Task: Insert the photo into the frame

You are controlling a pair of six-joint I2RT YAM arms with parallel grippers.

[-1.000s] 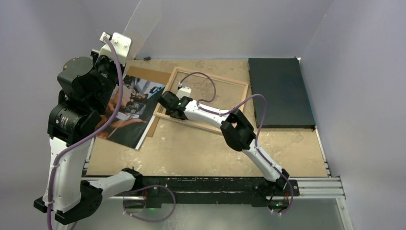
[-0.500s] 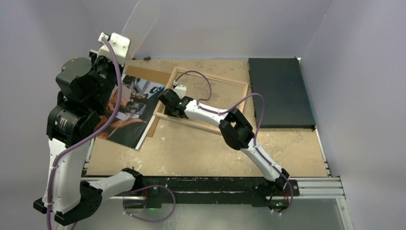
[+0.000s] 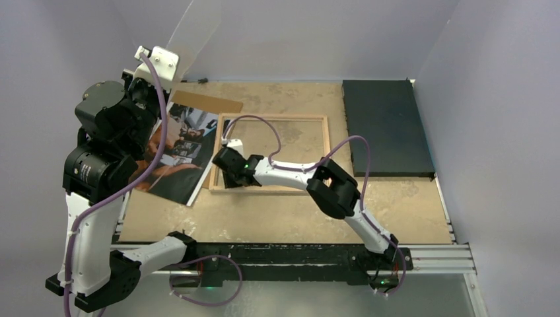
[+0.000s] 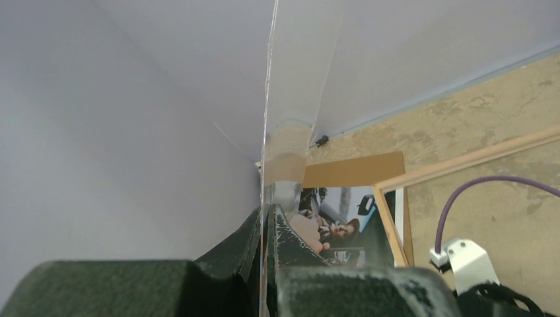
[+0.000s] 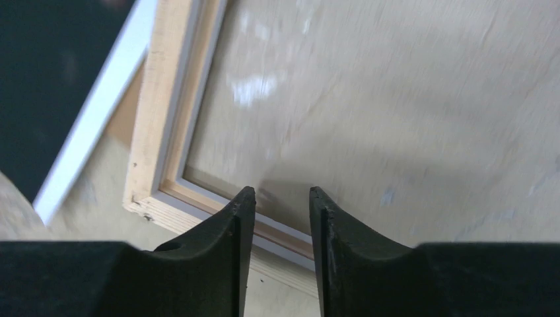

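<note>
The frame (image 3: pixel 327 152) lies light-wood side up in the middle of the table, square to its edges. My right gripper (image 3: pixel 230 183) hangs low over the frame's near rail by the near-left corner, jaws a little apart and empty; in the right wrist view the gripper (image 5: pixel 280 195) is over that rail (image 5: pixel 162 119). The photo (image 3: pixel 178 148) lies flat left of the frame, partly under my left arm. My left gripper (image 4: pixel 269 211) is shut on the lower edge of a clear pane (image 4: pixel 290 79), held upright high at the back left (image 3: pixel 198 33).
A brown backing board (image 3: pixel 205 100) lies under the photo's far end. A black mat (image 3: pixel 386 129) lies at the back right. The enclosure walls stand close behind and on both sides. A metal rail (image 3: pixel 436 254) runs along the near edge.
The frame has swung from tilted to square and its near-left corner has come nearer, with my right gripper moving the same way. My left arm and the pane have barely moved.
</note>
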